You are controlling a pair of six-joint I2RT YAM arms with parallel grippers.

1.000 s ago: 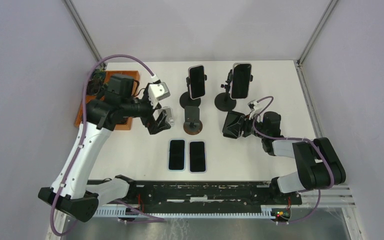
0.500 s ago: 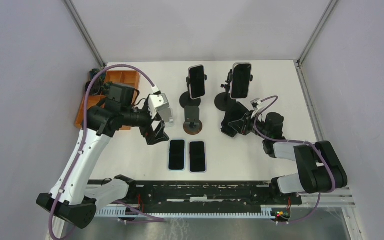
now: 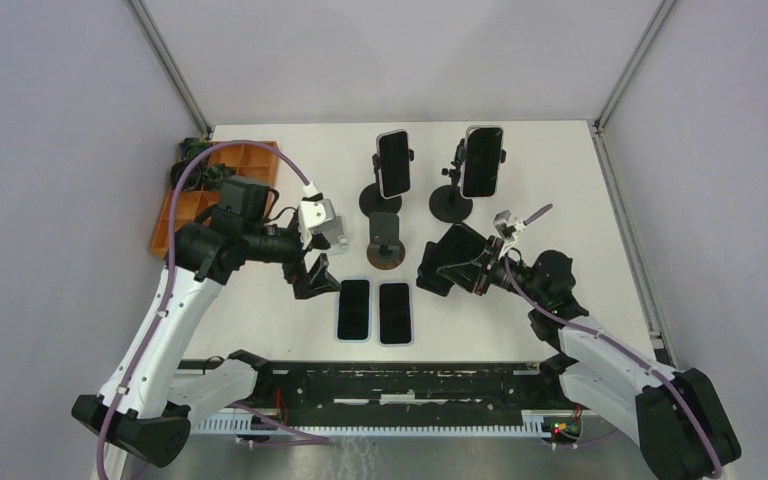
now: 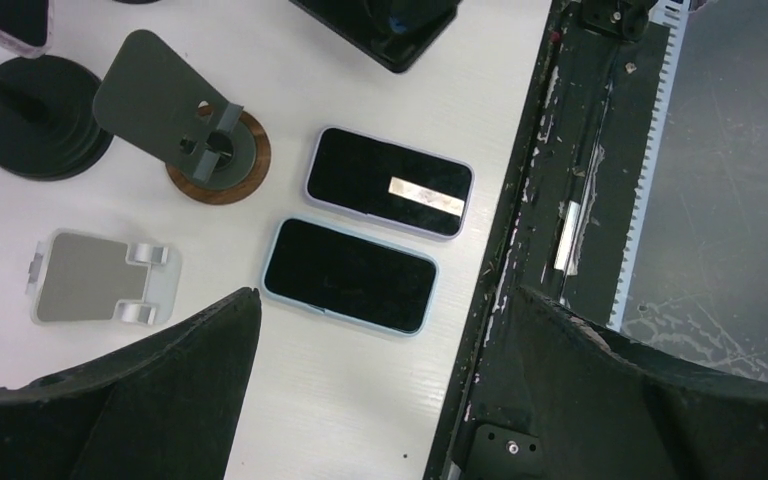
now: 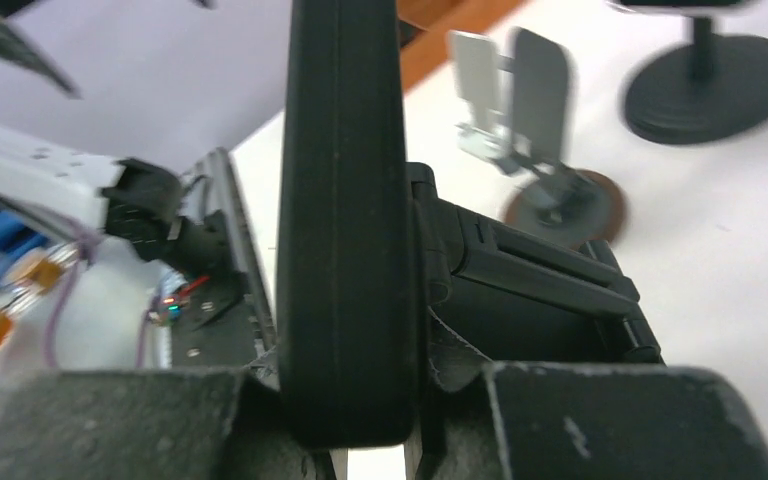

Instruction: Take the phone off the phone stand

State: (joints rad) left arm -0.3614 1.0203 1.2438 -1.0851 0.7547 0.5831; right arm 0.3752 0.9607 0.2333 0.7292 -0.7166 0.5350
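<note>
Pinching the phone [image 5: 345,220] edge-on in its jaws, the right claw [image 5: 355,420] would likely have done best pulling it straight off the stand [image 5: 530,290] pressed just behind it, while the left claw [image 4: 380,390] hung spread.

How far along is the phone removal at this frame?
Done: two dark phones lie flat near the front edge, and the grey stand on a wooden disc and the silver folding stand sit empty. In hand: the right gripper is clamped on a black phone, a black folding stand behind it. Remaining: two upright phones on black round-based stands. The left gripper is open.
</note>
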